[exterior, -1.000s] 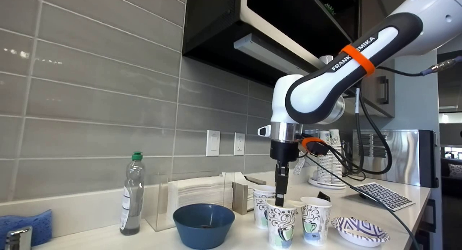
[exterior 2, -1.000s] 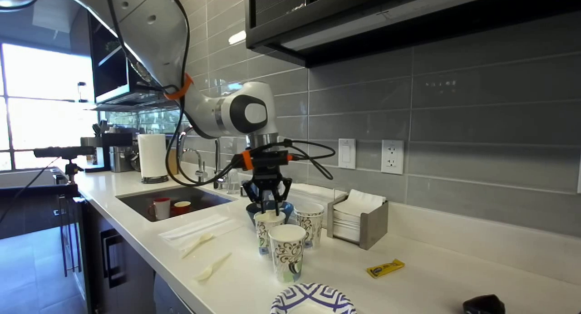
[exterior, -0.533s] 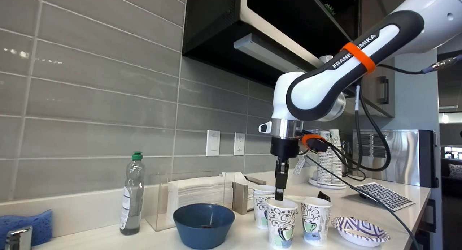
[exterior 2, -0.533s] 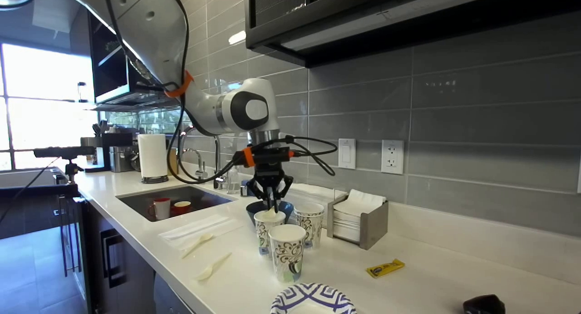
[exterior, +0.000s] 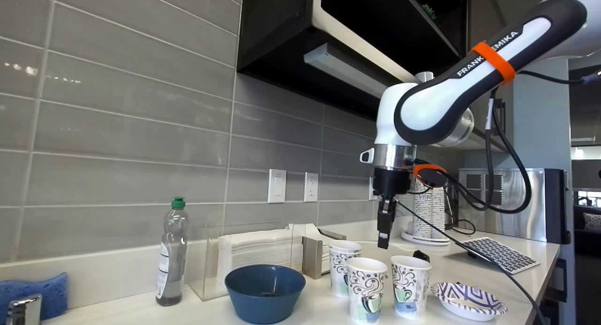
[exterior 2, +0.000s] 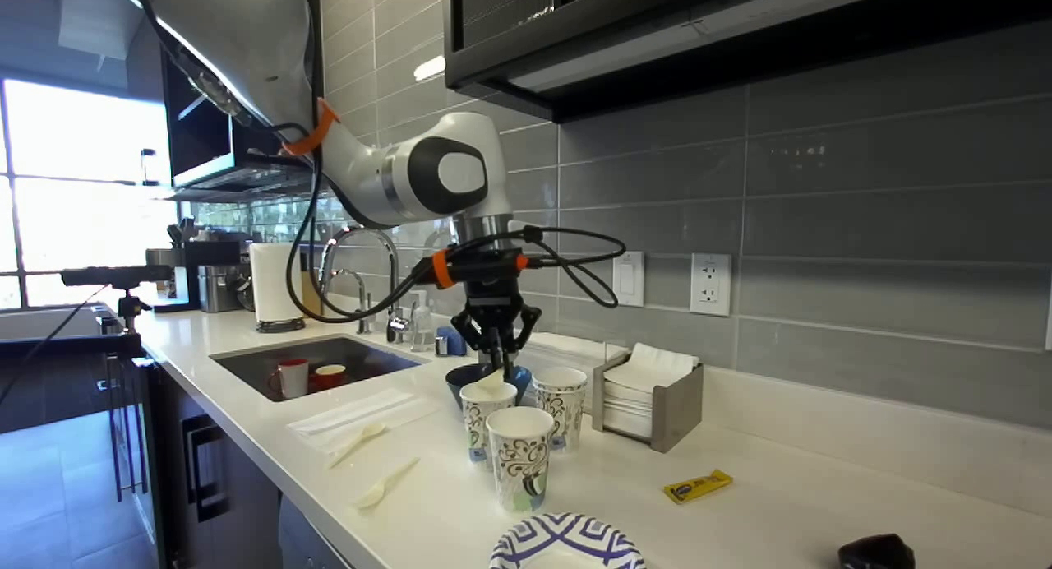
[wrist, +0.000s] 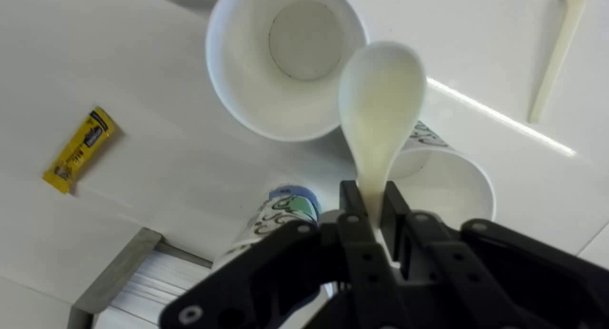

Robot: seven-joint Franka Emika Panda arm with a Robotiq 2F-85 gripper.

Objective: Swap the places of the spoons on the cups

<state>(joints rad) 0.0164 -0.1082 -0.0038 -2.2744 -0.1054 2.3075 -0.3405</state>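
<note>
Well, that gripper [wrist: 373, 198] is clamped on a cream spoon [wrist: 383, 98] above paper cups [exterior 2: 522, 460], right of the sink [exterior 2: 366, 362] in an exterior view.

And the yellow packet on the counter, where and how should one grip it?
I would pinch the yellow packet from above at its middle, across the narrow width: it lies flat, longer than wide. The tool must first release the spoon it holds.

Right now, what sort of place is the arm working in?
Looks like a kitchen, perhaps an office break room: there's a sink set into the counter, a paper towel roll and a dish soap bottle.
</note>
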